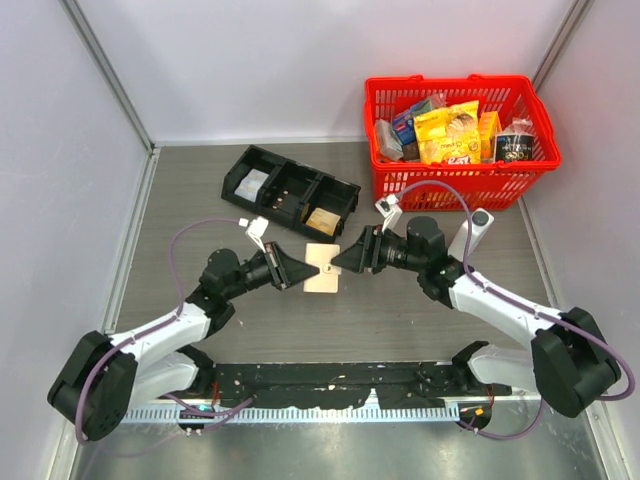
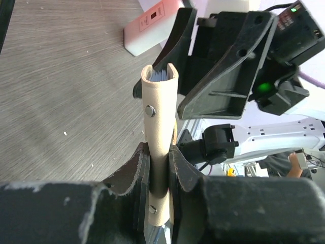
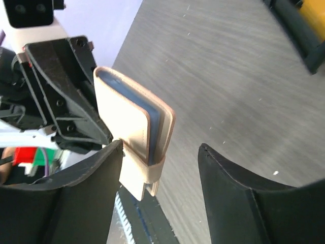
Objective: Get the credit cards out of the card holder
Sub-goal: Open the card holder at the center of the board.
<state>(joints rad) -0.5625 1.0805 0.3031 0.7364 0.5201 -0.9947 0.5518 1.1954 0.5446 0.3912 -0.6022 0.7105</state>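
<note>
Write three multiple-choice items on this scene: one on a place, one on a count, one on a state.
1. Where does the red basket stand?
A. at the far right of the table
B. at the near left corner
C. between the arm bases

2. How many compartments has the black tray?
A. two
B. three
C. five

3. What state is the card holder in?
A. spread open flat on the table
B. folded shut and clamped in the left hand
C. dropped in the basket

Answers:
1 A: the top view shows it by the far right wall.
2 B: two dividers split it in three.
3 B: the left wrist view shows it pinched upright and folded.
</note>
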